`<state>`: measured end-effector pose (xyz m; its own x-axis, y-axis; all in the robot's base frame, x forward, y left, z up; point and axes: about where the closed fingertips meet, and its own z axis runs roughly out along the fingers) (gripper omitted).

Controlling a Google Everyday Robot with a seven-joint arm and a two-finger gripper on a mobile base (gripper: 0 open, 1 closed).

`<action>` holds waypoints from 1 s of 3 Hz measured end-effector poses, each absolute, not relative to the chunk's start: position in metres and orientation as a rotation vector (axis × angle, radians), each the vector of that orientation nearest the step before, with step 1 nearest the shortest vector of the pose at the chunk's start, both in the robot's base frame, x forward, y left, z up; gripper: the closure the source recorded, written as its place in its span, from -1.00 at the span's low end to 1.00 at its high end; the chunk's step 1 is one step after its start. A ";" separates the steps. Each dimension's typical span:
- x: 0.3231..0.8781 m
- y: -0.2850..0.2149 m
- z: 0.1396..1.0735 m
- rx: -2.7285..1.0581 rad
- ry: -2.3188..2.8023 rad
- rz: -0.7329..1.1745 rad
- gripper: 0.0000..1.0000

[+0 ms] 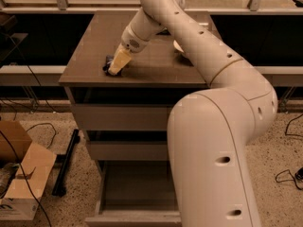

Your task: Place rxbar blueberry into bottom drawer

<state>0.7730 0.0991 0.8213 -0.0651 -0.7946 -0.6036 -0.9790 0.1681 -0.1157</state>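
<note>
My gripper (115,70) reaches down to the front left part of the cabinet top (151,46). It sits right on the rxbar blueberry (108,63), a small dark wrapper of which only an edge shows past the fingers. The bottom drawer (135,193) is pulled open below, a wide box with its inside visible, partly hidden by my arm. The two shallower drawers above it are shut.
A pale bowl (179,46) shows partly behind my arm at the right of the cabinet top. Cardboard boxes (21,174) stand on the floor at left, with a black bar (66,162) and cables beside the cabinet. Dark shelving runs behind.
</note>
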 end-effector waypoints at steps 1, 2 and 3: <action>0.773 0.099 0.822 -1.672 1.906 0.441 -0.92; 0.773 0.099 0.822 -1.672 1.906 0.441 -1.00; 0.773 0.099 0.822 -1.672 1.906 0.441 -1.00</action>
